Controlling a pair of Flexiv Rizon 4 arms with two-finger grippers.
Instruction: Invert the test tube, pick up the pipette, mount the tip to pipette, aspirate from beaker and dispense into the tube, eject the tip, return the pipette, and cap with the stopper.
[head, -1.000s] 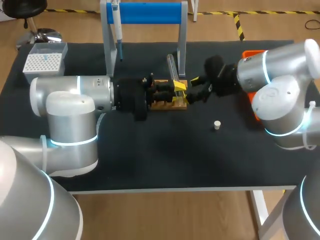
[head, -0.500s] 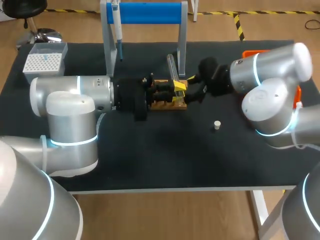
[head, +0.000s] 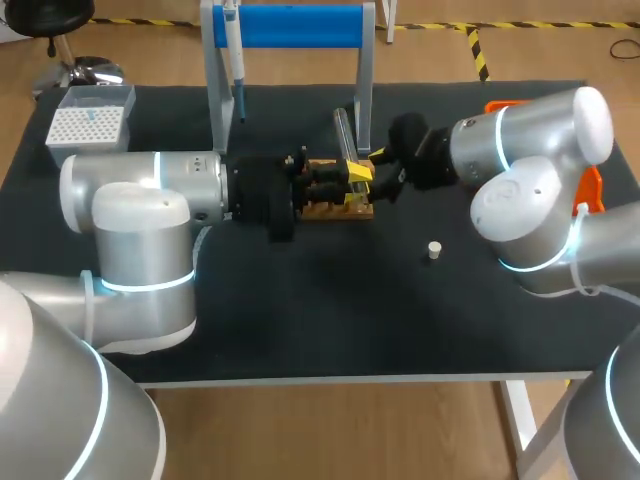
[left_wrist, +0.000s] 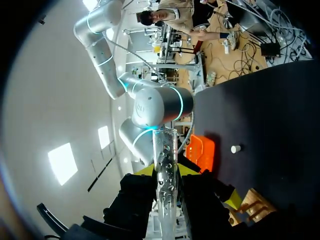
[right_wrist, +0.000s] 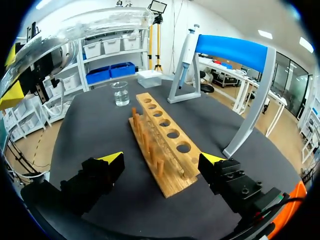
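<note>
Above the wooden rack (head: 335, 208) at mid-table, our left gripper (head: 355, 186) pinches the test tube (head: 345, 135), which lies roughly level and points away from us. Over the last second our right arm has slid in from the right. Its gripper (head: 383, 172) now sits just beside the left one, fingers spread and empty. We judge that a handover to invert the tube is near. The tube is above and to one side of the right fingers, not between them.
</note>
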